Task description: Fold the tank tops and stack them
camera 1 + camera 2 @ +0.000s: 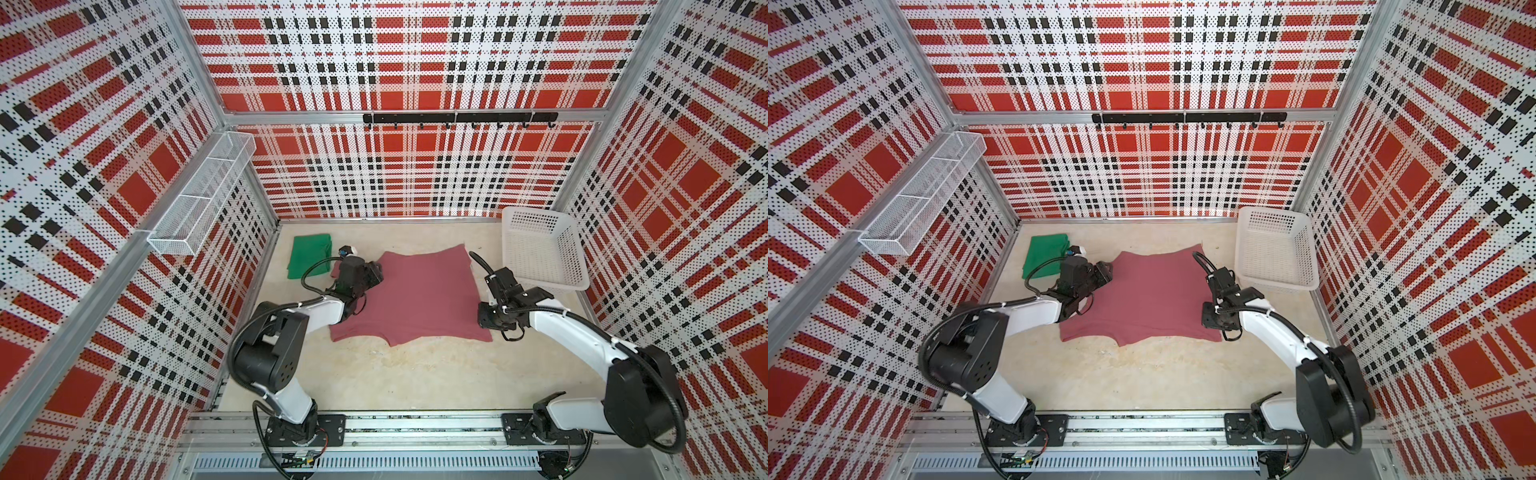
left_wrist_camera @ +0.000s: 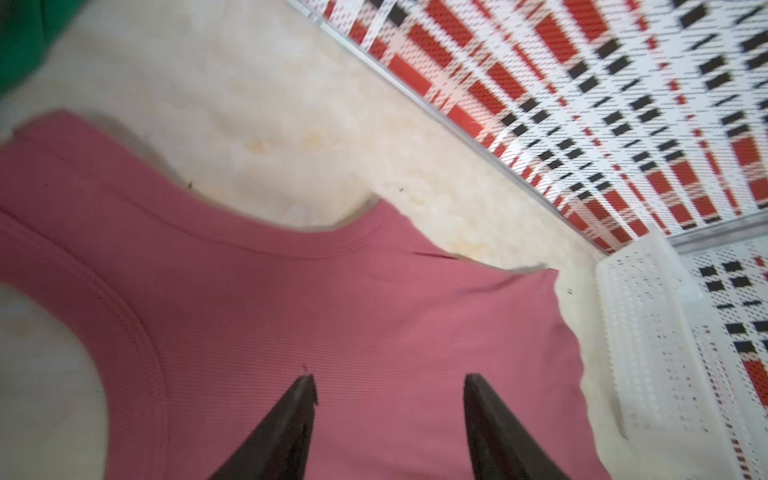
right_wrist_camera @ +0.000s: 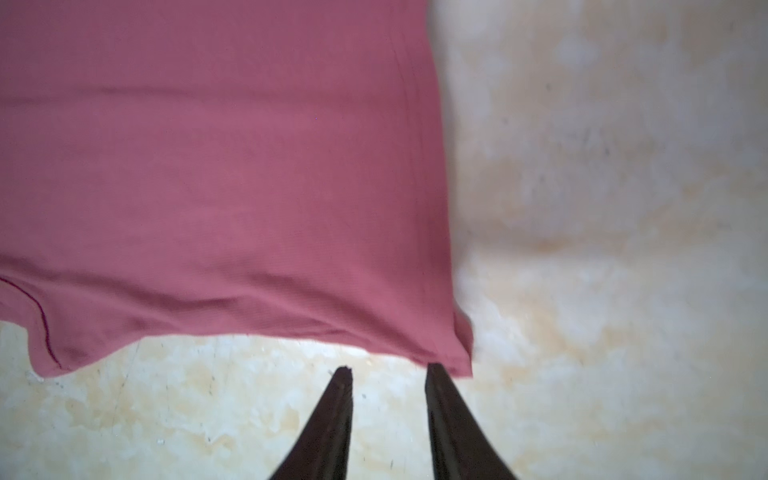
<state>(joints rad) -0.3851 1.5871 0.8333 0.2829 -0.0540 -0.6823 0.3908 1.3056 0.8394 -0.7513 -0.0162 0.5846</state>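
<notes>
Tank tops are laid on the bench (image 1: 415, 374): the pink tank top (image 1: 419, 291) is spread flat and unfolded across the middle, and the green tank top (image 1: 309, 253) is folded at the far left corner. A white basket (image 1: 509, 249) is set at the far right. The left tool (image 2: 388, 378) is held over the pink cloth near the straps, jaws apart, nothing gripped. The right tool (image 3: 388, 368) is held just off the hem corner, jaws apart, nothing between them.

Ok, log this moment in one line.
green tank top: folded, far left | pink tank top: spread flat | left gripper: open above it | right gripper: open at its corner
</notes>
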